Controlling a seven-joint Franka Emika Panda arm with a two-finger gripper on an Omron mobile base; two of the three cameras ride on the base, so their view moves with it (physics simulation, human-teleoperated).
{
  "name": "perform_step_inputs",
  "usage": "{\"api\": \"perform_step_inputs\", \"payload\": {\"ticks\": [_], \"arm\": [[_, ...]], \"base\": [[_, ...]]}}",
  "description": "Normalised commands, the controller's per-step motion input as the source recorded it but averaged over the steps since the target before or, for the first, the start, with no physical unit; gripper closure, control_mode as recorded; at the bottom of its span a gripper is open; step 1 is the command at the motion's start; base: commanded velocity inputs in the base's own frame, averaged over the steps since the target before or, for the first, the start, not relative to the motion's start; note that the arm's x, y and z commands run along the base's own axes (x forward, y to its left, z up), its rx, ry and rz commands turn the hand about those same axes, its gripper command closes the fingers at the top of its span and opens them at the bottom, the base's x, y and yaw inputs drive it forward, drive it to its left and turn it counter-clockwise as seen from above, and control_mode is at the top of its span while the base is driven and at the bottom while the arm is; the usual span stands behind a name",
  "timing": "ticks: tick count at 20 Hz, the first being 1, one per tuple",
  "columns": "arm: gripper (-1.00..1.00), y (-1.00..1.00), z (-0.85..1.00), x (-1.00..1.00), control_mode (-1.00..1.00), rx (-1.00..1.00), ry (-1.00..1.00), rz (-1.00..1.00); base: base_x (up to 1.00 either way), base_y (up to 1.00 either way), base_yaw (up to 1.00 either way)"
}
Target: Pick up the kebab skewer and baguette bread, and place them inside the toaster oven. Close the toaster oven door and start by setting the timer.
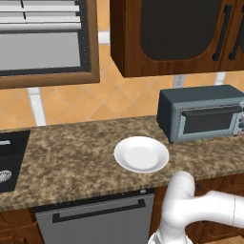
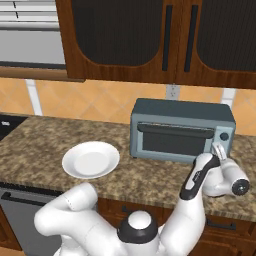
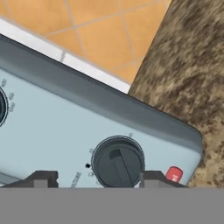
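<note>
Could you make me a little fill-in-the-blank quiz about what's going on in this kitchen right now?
1. The toaster oven door is ____.
2. The white plate on the counter has ____ on it.
3. In the hand view, the two fingers stand on either side of a dark round ____ on the toaster oven.
4. Beside that, at the panel's corner, sits a small ____ button.

Missing words: closed; nothing; knob; red
</note>
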Motion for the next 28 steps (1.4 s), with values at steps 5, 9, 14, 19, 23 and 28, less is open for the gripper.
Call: {"api": "perform_step_inputs", "payload": {"ticks": [5,9,14,19,23,28], "arm": [[-1.00,-0.24,0.00,0.16,-1.00,0.00,0.05,-0.02],[-1.00,-0.35,-0.04,0.26,-1.00,-0.01,0.00,-0.01],[-1.00,-0.47,0.00,0.00,-1.00,-0.03,0.00,-0.05],[-1.00,-0.15,-0.01,0.00,-1.00,-0.01,0.00,-0.07],[-1.00,0.22,-0.16,0.00,-1.00,-0.05,0.00,-0.10],[-1.00,0.58,-0.12,0.00,-1.00,-0.04,0.00,-0.06]], "base": [[0.00,0.00,0.00],[0.00,0.00,0.00],[0.00,0.00,0.00],[0.00,0.00,0.00],[0.00,0.00,0.00],[0.00,0.00,0.00]]}}
